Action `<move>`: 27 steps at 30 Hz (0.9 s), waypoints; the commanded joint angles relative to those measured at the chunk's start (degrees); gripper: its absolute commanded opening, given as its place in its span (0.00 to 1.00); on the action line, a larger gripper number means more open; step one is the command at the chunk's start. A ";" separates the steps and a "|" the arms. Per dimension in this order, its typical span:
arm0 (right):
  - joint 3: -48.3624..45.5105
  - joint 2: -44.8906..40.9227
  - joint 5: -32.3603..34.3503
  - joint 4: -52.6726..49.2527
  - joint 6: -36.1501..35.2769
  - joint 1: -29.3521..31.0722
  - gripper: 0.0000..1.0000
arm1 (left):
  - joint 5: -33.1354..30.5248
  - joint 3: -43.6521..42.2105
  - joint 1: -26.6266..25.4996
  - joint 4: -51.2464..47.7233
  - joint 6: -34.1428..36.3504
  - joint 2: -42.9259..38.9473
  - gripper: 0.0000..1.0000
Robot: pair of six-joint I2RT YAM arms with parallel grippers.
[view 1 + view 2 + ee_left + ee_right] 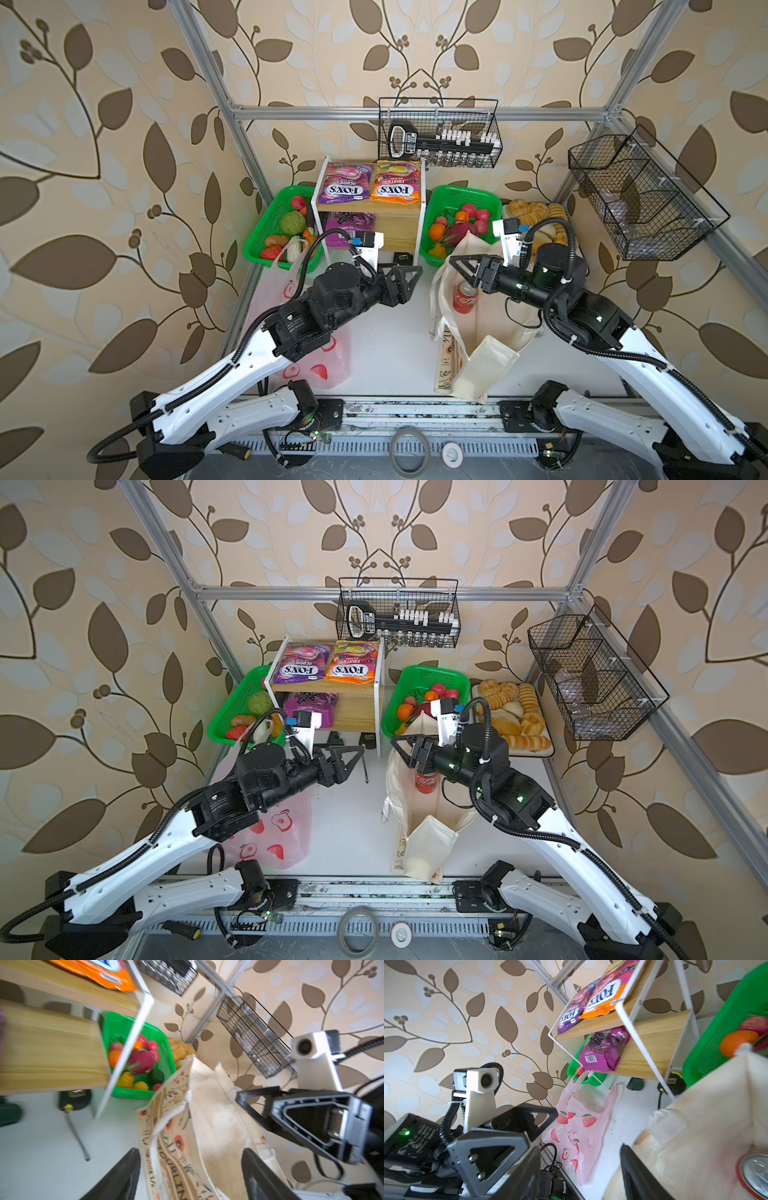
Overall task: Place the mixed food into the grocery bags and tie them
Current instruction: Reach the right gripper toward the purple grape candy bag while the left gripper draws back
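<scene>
right end effector (460,272) open and empty, red cola can (464,298) upright in the canvas tote (494,328) just below it, outside its jaws; left end effector (411,284) open too, clear of the tote.

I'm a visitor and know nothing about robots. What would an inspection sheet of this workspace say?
Surface: white table, bare in the middle.
Job's things: cola can stands inside the canvas tote; pink plastic bag lies flat under the left arm; orange sweets packet on the shelf top; dragon fruit and orange in the green basket beside the tote.
Clutter: bread rolls, purple sweets packet, second green basket of vegetables.
Grippers: left gripper fingers apart, empty; right gripper fingers apart over the can, nothing seen held.
Cables: black ribbed hoses along both arms.
Surroundings: leaf wallpaper, metal frame, wire baskets.
</scene>
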 commanded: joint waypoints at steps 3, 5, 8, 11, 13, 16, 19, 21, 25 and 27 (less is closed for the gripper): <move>4.31 8.16 18.43 5.12 1.39 12.56 0.55 | -21.60 -2.77 1.75 -14.04 1.42 -7.21 0.83; 6.40 12.28 25.27 5.70 1.31 17.08 0.54 | -24.65 -3.08 4.93 -19.90 -1.11 -9.57 0.83; 11.20 19.36 31.87 6.51 -0.27 21.29 0.53 | -22.86 -4.89 12.92 -24.70 -1.99 -13.51 0.84; 15.29 26.83 34.84 7.35 1.41 22.34 0.52 | -19.62 -6.98 19.72 -27.08 -1.16 -16.19 0.85; 17.00 31.03 36.47 9.39 2.07 22.49 0.53 | -19.30 -7.48 21.59 -28.77 -1.02 -16.62 0.87; 20.01 36.80 39.31 11.83 1.85 22.31 0.53 | -19.10 -7.52 21.69 -30.40 -0.88 -16.57 0.88; 25.13 43.07 36.20 11.17 2.15 20.21 0.55 | -18.19 -7.72 21.74 -30.35 -0.58 -17.04 0.89; 28.46 46.95 34.25 8.73 4.13 18.44 0.56 | -18.14 -7.72 21.70 -30.26 -0.15 -17.40 0.89; 33.36 52.94 32.12 6.74 4.00 16.37 0.64 | -18.84 -7.54 21.74 -30.24 1.15 -17.93 0.89; 34.76 54.97 32.18 6.73 3.83 15.77 0.65 | -19.27 -7.62 21.73 -30.11 1.55 -18.02 0.89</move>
